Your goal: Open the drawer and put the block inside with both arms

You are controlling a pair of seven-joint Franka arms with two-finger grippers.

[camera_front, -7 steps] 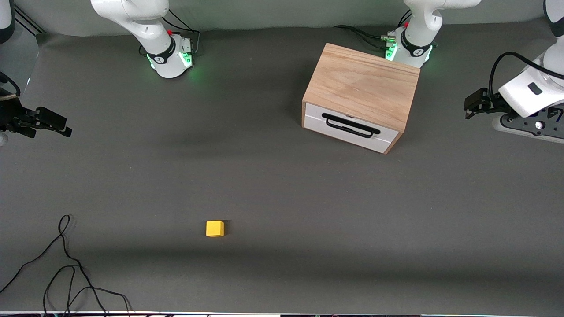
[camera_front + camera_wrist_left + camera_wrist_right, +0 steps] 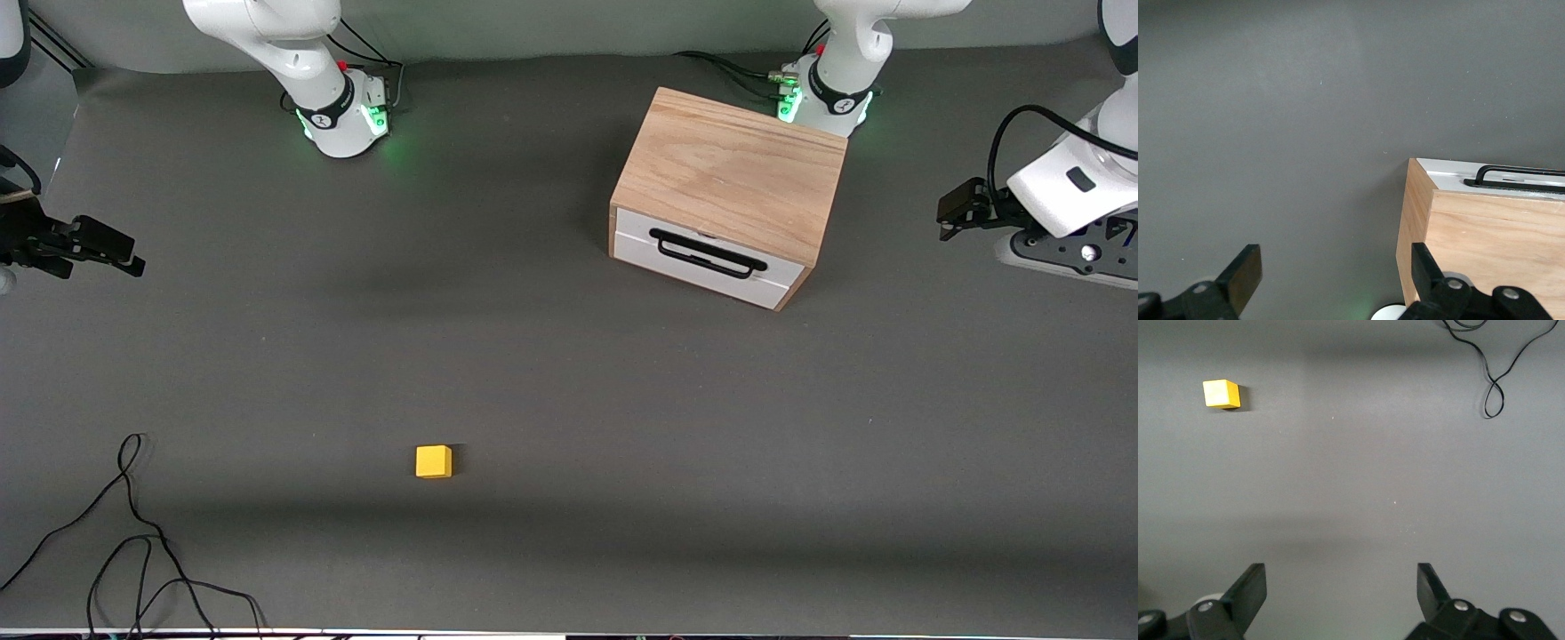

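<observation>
The drawer [image 2: 702, 259] is shut in its light oak cabinet [image 2: 731, 173], with its white front and black bar handle [image 2: 708, 253] facing the front camera. The yellow block [image 2: 433, 461] lies alone on the grey table, nearer to the front camera and toward the right arm's end. My left gripper [image 2: 953, 210] hangs open over the table at the left arm's end, beside the cabinet [image 2: 1485, 253]; its wrist view shows the handle [image 2: 1518, 175]. My right gripper [image 2: 116, 249] hangs open over the right arm's end. Nothing lies between its fingers [image 2: 1340, 587], and the block [image 2: 1221, 393] is well apart from them.
A loose black cable [image 2: 133, 533] coils on the table near the front edge at the right arm's end, and it also shows in the right wrist view as a cable [image 2: 1491, 387]. The two green-lit bases [image 2: 347, 116] stand along the table's back edge.
My right gripper has not moved. The block, the cabinet and the left gripper stay put.
</observation>
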